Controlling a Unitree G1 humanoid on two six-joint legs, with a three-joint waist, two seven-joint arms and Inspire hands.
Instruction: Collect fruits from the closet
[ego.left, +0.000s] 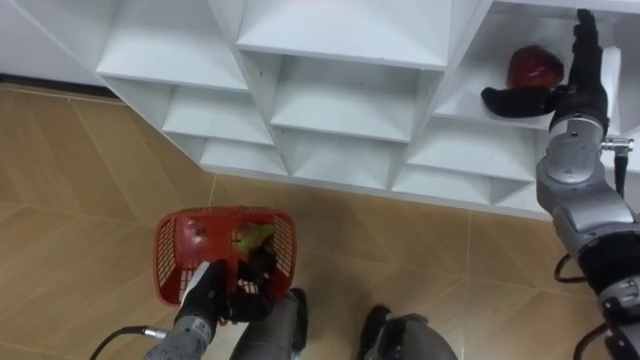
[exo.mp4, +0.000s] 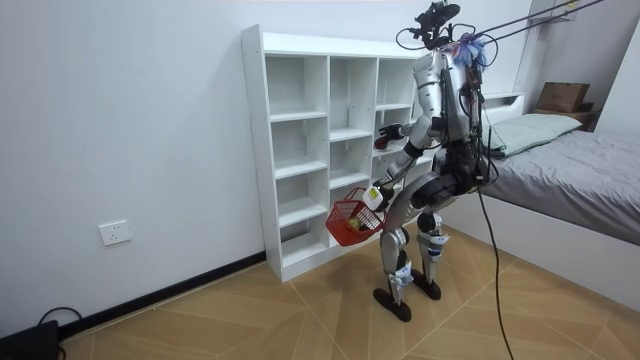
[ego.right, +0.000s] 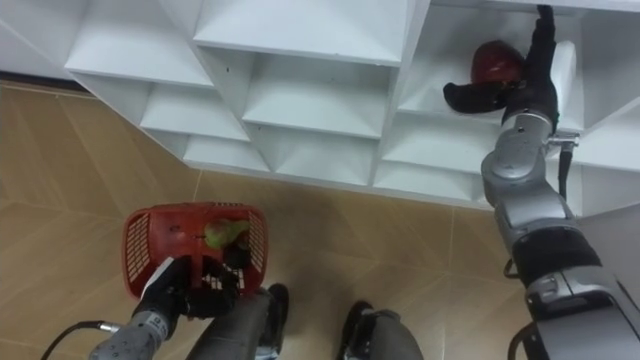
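The robot stands facing a white closet (exo.mp4: 300, 150) of open compartments, set against a wall, with a bed (exo.mp4: 570, 160) on the room view's right. Its right hand (ego.left: 572, 98) is raised into a compartment on the right side of the unit, fingers straight and pointing up, thumb spread wide. A dark red fruit (ego.left: 535, 68) rests on that shelf in the crook between thumb and fingers (whether the hand actually touches it cannot be told), and nothing is clasped. Low at the robot's left side, the left hand (ego.left: 208, 292) has its fingers curled round the near edge of a red basket (ego.left: 165, 262), which hangs above the wooden floor (ego.left: 80, 200). Inside the basket lie a green fruit (ego.left: 255, 237) and a red fruit (ego.left: 196, 233).
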